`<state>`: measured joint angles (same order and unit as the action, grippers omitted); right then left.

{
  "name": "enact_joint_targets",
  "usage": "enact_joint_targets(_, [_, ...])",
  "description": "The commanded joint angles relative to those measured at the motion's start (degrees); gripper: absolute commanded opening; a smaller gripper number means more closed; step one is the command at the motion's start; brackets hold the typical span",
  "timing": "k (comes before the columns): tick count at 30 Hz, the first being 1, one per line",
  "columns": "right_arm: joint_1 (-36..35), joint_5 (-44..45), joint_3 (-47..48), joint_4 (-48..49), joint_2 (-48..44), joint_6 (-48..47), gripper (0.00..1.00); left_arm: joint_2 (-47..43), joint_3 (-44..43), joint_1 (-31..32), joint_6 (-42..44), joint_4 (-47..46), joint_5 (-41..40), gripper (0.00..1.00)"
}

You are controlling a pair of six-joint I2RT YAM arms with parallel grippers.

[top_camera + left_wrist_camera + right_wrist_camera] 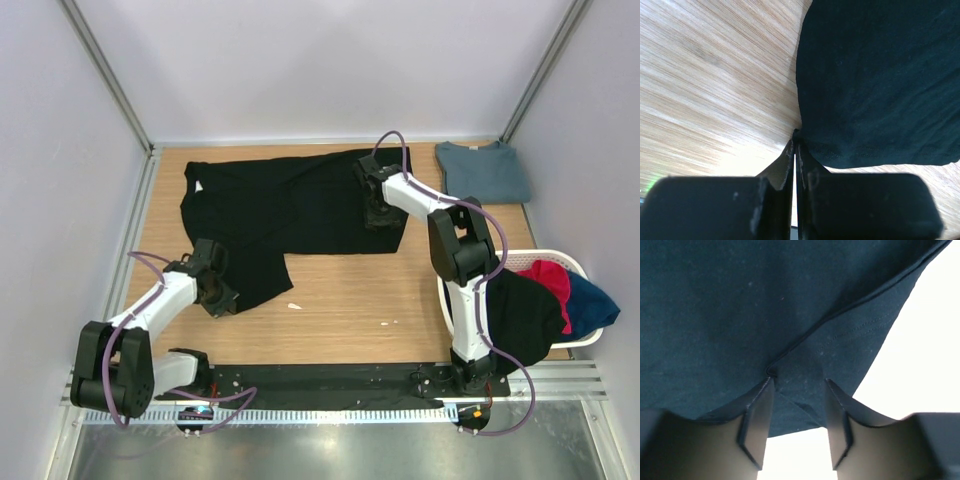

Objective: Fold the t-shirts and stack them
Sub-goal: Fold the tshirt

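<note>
A large black t-shirt (290, 205) lies spread on the wooden table, its lower part reaching toward the left arm. My left gripper (218, 298) is at the shirt's near-left corner. In the left wrist view its jaws (795, 137) are pressed together on the corner of the black cloth (880, 85). My right gripper (379, 214) rests on the shirt's right side. In the right wrist view it (797, 381) is open, its fingers straddling a hemmed fold of the cloth (765, 305). A folded slate-blue t-shirt (485, 170) lies at the back right.
A white basket (575, 265) at the right holds a black shirt (520, 315), a magenta-red one (550, 280) and a blue one (592, 305). Small white scraps (294, 305) lie on the table (350, 300). Enclosure walls stand close on the left, back and right.
</note>
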<state>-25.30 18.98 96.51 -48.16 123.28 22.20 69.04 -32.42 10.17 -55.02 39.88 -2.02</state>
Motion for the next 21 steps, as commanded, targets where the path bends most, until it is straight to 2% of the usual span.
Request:
enact_joint_targets(1, [-0.4,3.0,0.3,1.6,0.2,-1.4,0.45,-1.5,0.8,0.2,0.8,-1.0,-2.7,0.0])
enact_joint_targets(3, [-0.4,2.6,0.1,2.1,0.5,-1.5,0.41,-1.7,0.7,0.2,1.0,-0.7,-3.0,0.0])
enact_joint_targets(7, [-0.2,2.3,1.0,2.1,1.2,-1.2,0.25,-2.4,0.3,0.2,1.0,0.0,-3.3,0.0])
enact_joint_targets(10, [-0.2,2.3,1.3,1.9,0.9,-1.1,0.22,-2.9,0.4,0.2,0.9,0.3,-3.4,0.0])
enact_joint_targets(11, [-0.1,1.9,1.4,2.0,0.8,-1.0,0.16,-3.0,0.4,0.2,1.0,0.3,-3.4,0.0])
enact_joint_targets(16, [0.0,1.1,1.1,2.4,0.4,-1.0,0.04,-2.9,0.3,0.2,1.0,0.3,-3.3,0.0])
enact_joint_targets(18, [0.0,0.4,0.8,2.5,0.3,-0.7,0.04,-3.0,0.3,0.2,1.0,0.3,-3.3,0.0])
enact_joint_targets(19, [0.0,0.1,0.7,2.7,-0.1,-0.3,0.09,-3.1,0.3,0.3,1.0,0.4,-3.3,0.0])
enact_joint_targets(20, [0.1,-0.4,0.5,2.9,-0.3,-0.1,0.2,-3.2,0.3,0.2,1.0,0.5,-3.3,0.0])
enact_joint_targets(21, [0.0,-0.9,0.5,3.4,-0.6,0.0,0.27,-3.3,0.3,0.2,1.1,0.4,-3.2,0.0])
